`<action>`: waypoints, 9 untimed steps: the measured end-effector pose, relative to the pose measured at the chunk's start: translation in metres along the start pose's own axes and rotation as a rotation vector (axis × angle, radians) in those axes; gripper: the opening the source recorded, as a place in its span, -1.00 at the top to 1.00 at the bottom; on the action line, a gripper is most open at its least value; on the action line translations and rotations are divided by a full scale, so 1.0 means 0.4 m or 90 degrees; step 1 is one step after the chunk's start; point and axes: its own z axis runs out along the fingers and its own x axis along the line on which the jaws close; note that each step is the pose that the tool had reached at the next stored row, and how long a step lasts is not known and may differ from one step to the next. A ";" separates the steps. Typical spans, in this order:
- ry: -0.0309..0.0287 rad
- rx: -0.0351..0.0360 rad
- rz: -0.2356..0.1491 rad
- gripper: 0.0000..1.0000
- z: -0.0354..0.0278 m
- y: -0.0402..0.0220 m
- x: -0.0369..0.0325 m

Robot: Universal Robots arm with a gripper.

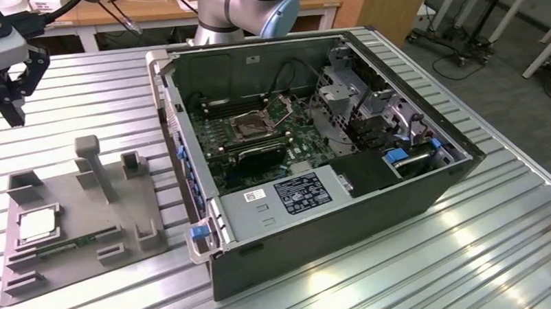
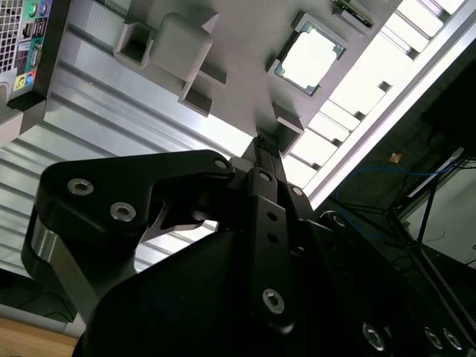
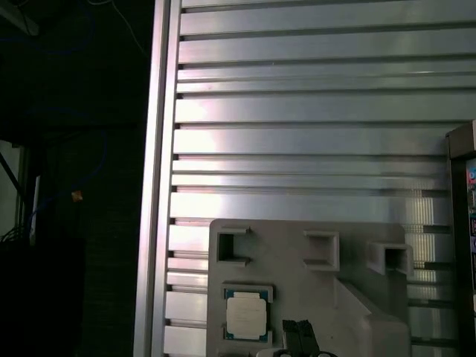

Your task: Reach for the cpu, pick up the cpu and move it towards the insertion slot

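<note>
Tray [image 1: 117, 218] of grey plastic sits nearest in the exterior view on a slatted metal table [image 1: 94, 86], with the cpu [image 1: 36, 225] lying flat, pale face up, in a square recess near the tray's edge, probably so it sits square for a grasp from above. Beyond the tray the pincer [image 1: 13, 118] hangs in the air, fingers pressed together, holding nothing, well apart from the cpu. Farther toward the exterior view's right, an open computer case [image 1: 347, 219] lies on its side, seemingly to turn the insertion slot [image 1: 254, 125] upward.

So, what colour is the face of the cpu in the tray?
The cpu is pale silvery-white with a green border, clearest in the first wrist view.
</note>
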 end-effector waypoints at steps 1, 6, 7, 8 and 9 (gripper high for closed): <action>0.0000 0.0000 0.000 0.79 0.001 0.000 0.000; 0.0000 0.0000 0.000 0.79 0.004 0.000 0.000; 0.0000 0.0000 0.000 0.79 0.005 0.000 0.000; 0.0000 0.0000 0.000 0.79 0.006 0.000 0.000; -0.0001 0.0000 0.000 0.79 0.007 0.000 0.000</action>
